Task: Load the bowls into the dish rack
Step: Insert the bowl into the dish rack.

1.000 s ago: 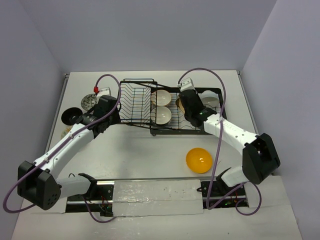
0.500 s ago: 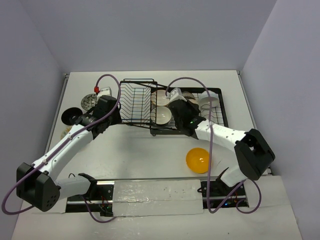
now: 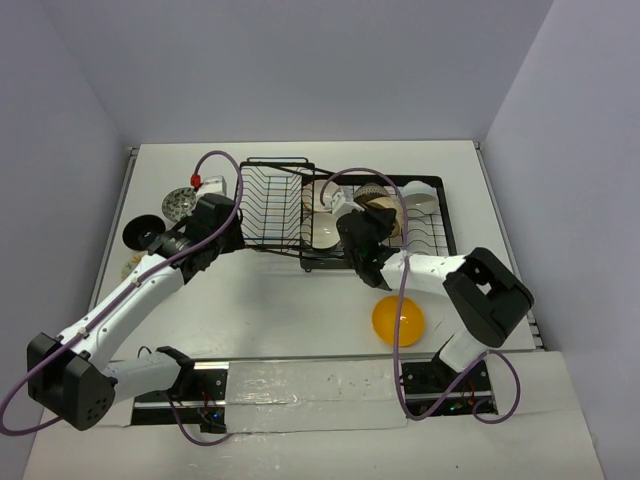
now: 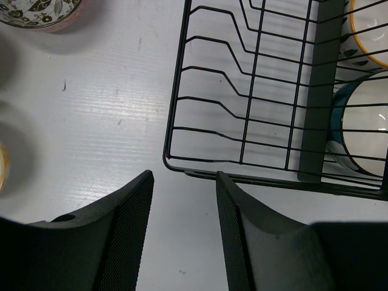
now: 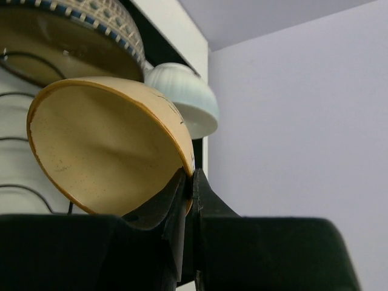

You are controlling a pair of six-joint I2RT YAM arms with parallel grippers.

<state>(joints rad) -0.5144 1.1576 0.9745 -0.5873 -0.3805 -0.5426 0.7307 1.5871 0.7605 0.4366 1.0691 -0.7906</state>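
The right arm has swung inward across the dish rack (image 3: pixel 275 205), carrying a tan bowl (image 3: pixel 386 216) in the right tool (image 3: pixel 374 226); the left arm has barely shifted. An orange bowl (image 3: pixel 398 320) sits on the surface (image 3: pixel 280 300) in front of the rack.

From the left wrist, the left tool (image 4: pixel 183 182) hangs released and empty, just beside the rack's corner.

From the right wrist, the right tool is clenched on the tan bowl's rim. The bowl is tilted over the rack's wires, with a white ribbed bowl (image 5: pixel 185 97) behind it.

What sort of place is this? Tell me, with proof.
Probably a robot test booth: plain walls box in a white table, two robot arms are mounted at its edge, and a dish rack holds bowls.
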